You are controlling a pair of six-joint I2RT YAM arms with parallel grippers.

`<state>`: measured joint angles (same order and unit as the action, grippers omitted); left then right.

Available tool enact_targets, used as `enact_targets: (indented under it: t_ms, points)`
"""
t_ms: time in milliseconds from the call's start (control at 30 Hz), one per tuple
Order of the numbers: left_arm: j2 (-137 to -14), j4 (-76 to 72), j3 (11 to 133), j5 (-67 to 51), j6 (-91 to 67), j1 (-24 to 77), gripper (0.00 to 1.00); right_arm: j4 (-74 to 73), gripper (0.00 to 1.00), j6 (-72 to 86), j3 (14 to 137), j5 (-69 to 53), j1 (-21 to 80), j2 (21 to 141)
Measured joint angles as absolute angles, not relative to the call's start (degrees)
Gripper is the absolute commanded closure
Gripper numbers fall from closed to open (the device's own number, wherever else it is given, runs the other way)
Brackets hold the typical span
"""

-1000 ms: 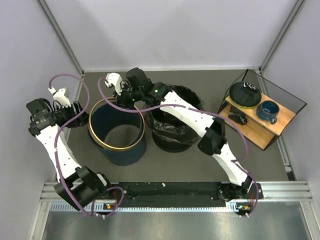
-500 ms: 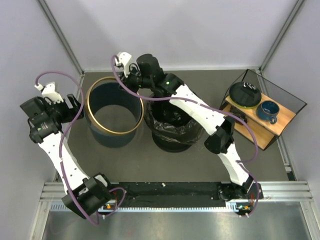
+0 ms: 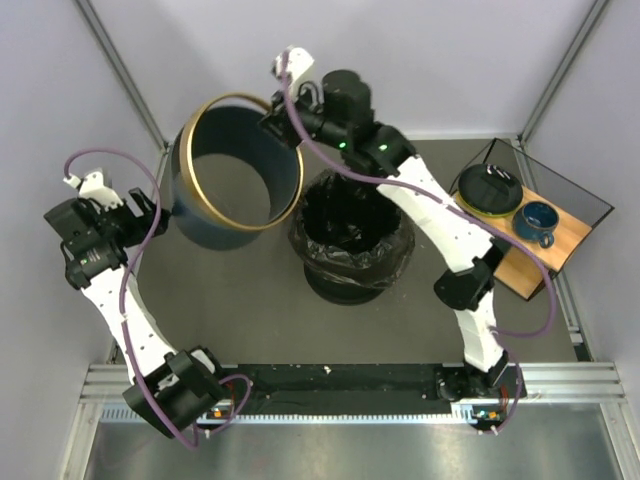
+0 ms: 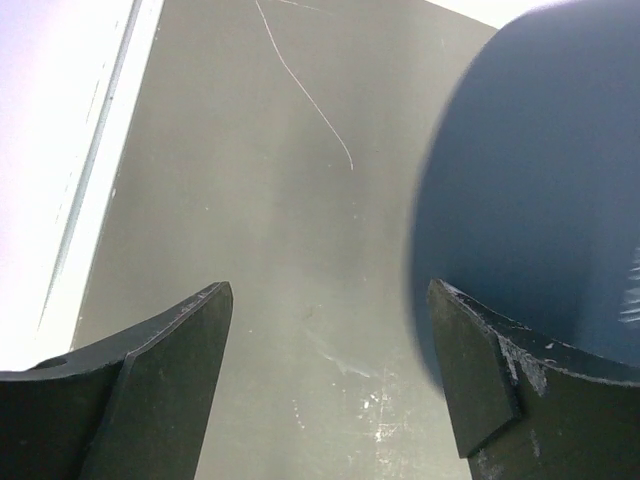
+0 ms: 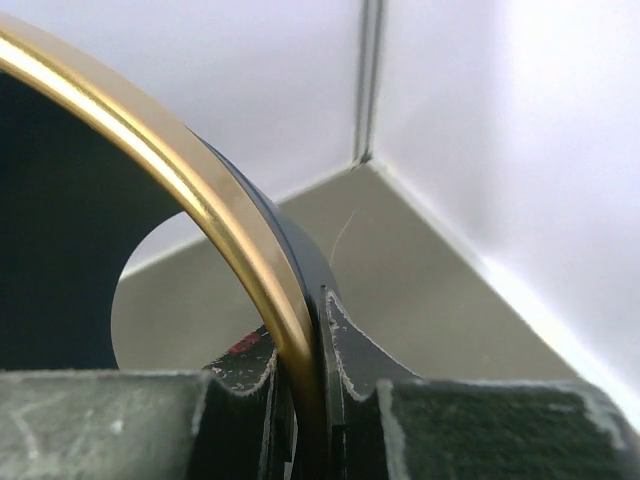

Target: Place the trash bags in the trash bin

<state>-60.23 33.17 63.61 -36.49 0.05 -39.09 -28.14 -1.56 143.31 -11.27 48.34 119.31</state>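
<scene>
The navy trash bin [image 3: 207, 230] with its gold rim hangs tilted in the air at the back left, its mouth facing the camera. My right gripper [image 3: 284, 118] is shut on the rim; in the right wrist view the gold rim [image 5: 170, 165] sits pinched in that gripper [image 5: 305, 375]. A black inner bin lined with a glossy black trash bag [image 3: 350, 250] stands on the table's middle, below the right arm. My left gripper [image 3: 152, 212] is open and empty just left of the bin; the left wrist view shows that gripper [image 4: 330, 370] with the bin wall [image 4: 540, 200] by the right finger.
A wire shelf with a wooden board [image 3: 520, 260] stands at the right, holding a dark plate with a black roll [image 3: 490, 188], a blue cup [image 3: 535, 220] and a small black item [image 3: 478, 235]. Grey walls close in the back and sides.
My right arm has lifted the bin off the table and carried it up and toward the back, tilting it. The left gripper has stayed by the bin's left side.
</scene>
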Motion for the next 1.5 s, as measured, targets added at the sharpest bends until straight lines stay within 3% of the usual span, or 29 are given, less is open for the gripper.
enact_targets:
  t_ms: [467, 867, 1033, 1200, 1500]
  points:
    - [-56.9, 30.52, 57.45, -43.48, 1.3, -39.07, 0.19, -29.54, 1.0, -0.05, 139.76, -8.91, 40.38, 92.77]
    - [-52.49, 33.06, 56.16, -46.96, 6.92, -38.17, 0.21, -47.51, 1.0, -6.81, 129.32, -4.67, 39.51, 69.19]
    - [-52.23, 33.93, 55.68, -46.76, 7.4, -35.99, 0.21, -57.12, 1.0, -8.14, 129.6, 0.43, 39.46, 68.07]
    - [-51.79, 34.09, 55.48, -46.28, 7.75, -34.46, 0.21, -66.06, 1.0, -8.19, 134.02, 3.68, 36.97, 74.54]
    - [-51.37, 34.28, 54.0, -45.1, 9.61, -34.41, 0.21, -71.24, 1.0, -0.8, 140.05, -2.81, 27.09, 86.76]
